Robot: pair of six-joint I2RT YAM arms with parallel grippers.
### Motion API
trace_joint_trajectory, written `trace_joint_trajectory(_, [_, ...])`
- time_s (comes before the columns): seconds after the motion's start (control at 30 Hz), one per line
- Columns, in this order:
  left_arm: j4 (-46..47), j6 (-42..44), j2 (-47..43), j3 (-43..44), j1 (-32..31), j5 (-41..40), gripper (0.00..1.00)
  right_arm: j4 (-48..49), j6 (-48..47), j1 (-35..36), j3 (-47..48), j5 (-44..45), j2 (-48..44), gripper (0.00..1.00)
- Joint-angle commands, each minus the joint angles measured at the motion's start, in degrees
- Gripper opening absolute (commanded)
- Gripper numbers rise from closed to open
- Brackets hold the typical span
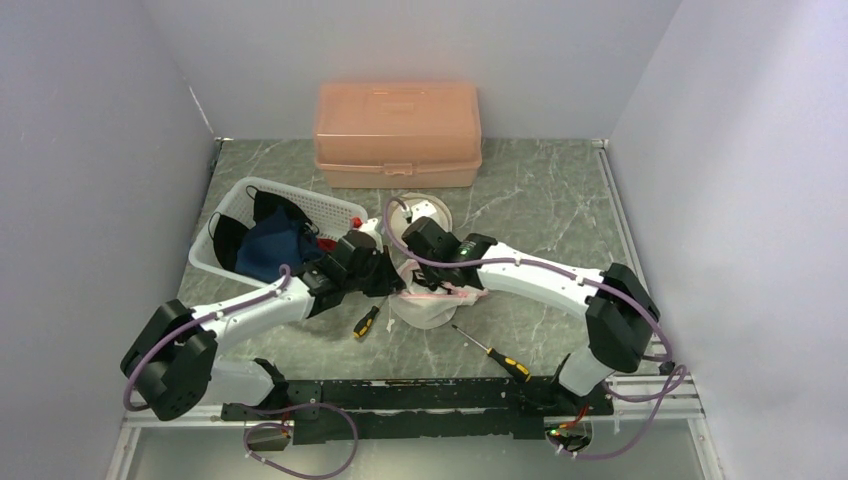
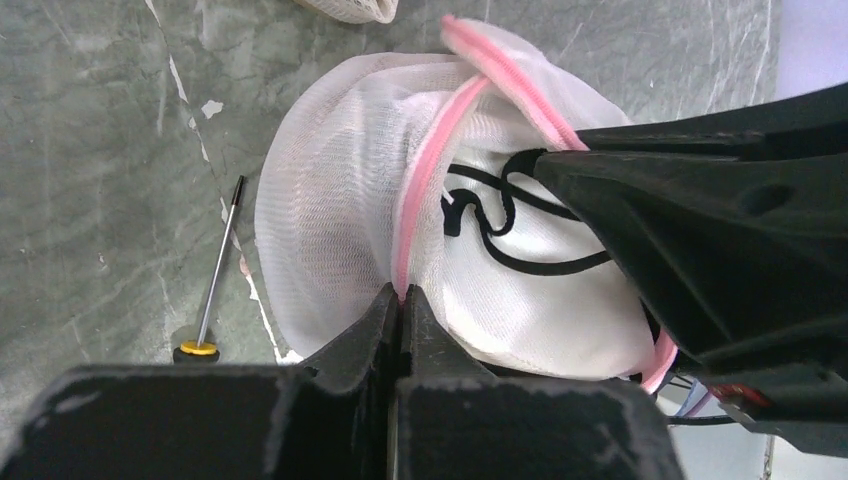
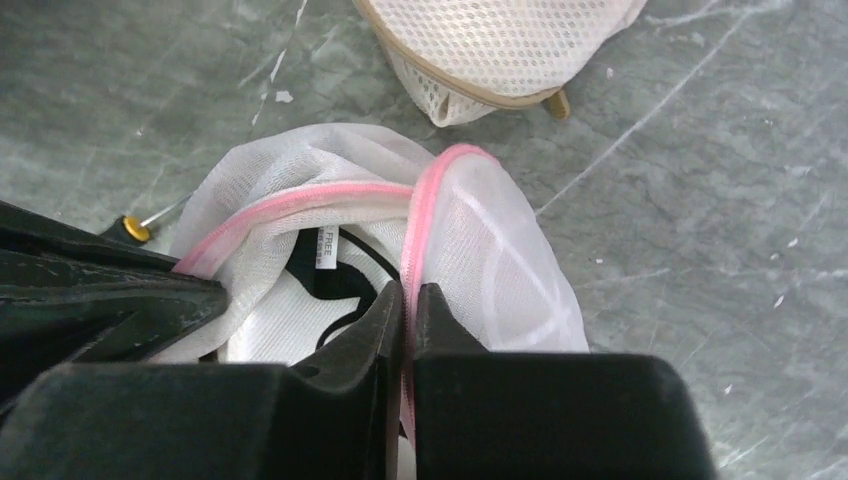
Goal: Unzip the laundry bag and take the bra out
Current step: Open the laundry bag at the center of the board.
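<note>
Left gripper (image 2: 401, 298): jaws pinched tight on the pink zipper (image 2: 425, 170) edge of the laundry bag (image 2: 330, 200). Right gripper (image 3: 410, 298): jaws clamped on the opposite zipper edge. Bag mouth gapes between the two. Bra (image 2: 478, 180) inside, black straps and a white label showing. Bag lies mid-table (image 1: 540, 200), between both arms. Second mesh bag (image 3: 490, 50), tan trim, just beyond. Yellow-collared screwdriver (image 2: 218, 250) near the bag, not touching. White basket (image 1: 300, 190) of dark clothes at left.
</note>
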Motion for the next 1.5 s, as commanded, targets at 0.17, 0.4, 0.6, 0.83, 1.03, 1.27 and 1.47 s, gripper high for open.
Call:
trace_joint_trajectory(0.17, [5.6, -2.7, -4.5, -1.3, 0.0, 0.2, 0.03, 19.1, 0.9, 1.1, -9.0, 3.2, -17.5, 0.0])
trace_joint_trajectory(0.4, [8.4, -5.5, -7.5, -4.4, -0.1, -2.6, 0.03, 44.4, 4.1, 1.2, -31.8, 2.7, -33.8, 0.0])
trace_joint_trajectory(0.6, [6.8, -8.4, -7.3, -6.3, -0.1, -2.1, 0.22, 52.6, 4.8, 2.1, -45.0, 0.4, -41.4, 0.0])
trace_joint_trajectory(0.83, [-9.0, -7.7, -16.8, -0.6, 0.1, -7.8, 0.78, 53.0, -0.3, 4.5, -47.2, 1.6, -45.6, 0.0])
trace_joint_trajectory(1.03, [-13.7, -11.9, -20.9, 8.4, 0.2, -10.1, 0.92, 54.5, -5.0, 5.6, -47.3, 0.3, -47.6, 0.0])
trace_joint_trajectory(1.27, [-14.7, -17.2, -3.7, 21.7, 0.6, 8.3, 0.93, 56.6, -9.3, 5.9, -48.2, -2.2, -51.3, 0.0])
trace_joint_trajectory(1.47, [-6.6, -28.0, 3.0, 19.6, 3.2, 18.2, 0.92, 55.6, -12.9, 6.2, -47.7, -2.7, -52.2, 0.0])
